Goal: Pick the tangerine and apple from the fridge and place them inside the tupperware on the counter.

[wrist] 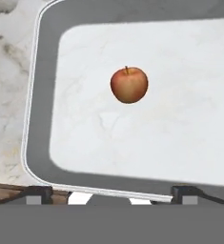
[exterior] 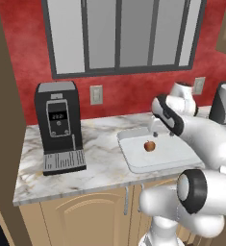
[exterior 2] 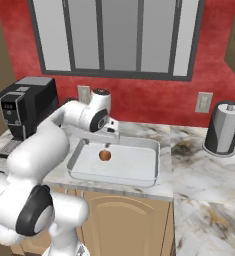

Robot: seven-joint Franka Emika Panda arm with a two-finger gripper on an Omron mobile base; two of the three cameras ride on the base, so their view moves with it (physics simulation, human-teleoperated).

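The apple (exterior: 149,145) (exterior 2: 105,155) (wrist: 128,85), reddish with a short dark stem, lies alone on the floor of the white tupperware (exterior: 129,161) (exterior 2: 114,179) (wrist: 37,95). The tupperware sits on the marbled counter (exterior: 100,163) (exterior 2: 204,170). My gripper (exterior: 161,132) (exterior 2: 108,142) (wrist: 112,195) hovers open high above the tupperware's front side, with nothing between its fingers and clear of the apple. The tangerine and the fridge are out of view.
A black coffee machine (exterior: 59,125) (exterior 2: 26,107) stands on the counter left of the tupperware. A grey cylindrical canister (exterior: 223,103) (exterior 2: 223,129) stands at the right against the red wall. Beige cabinet doors (exterior 2: 124,220) run below the counter's front edge.
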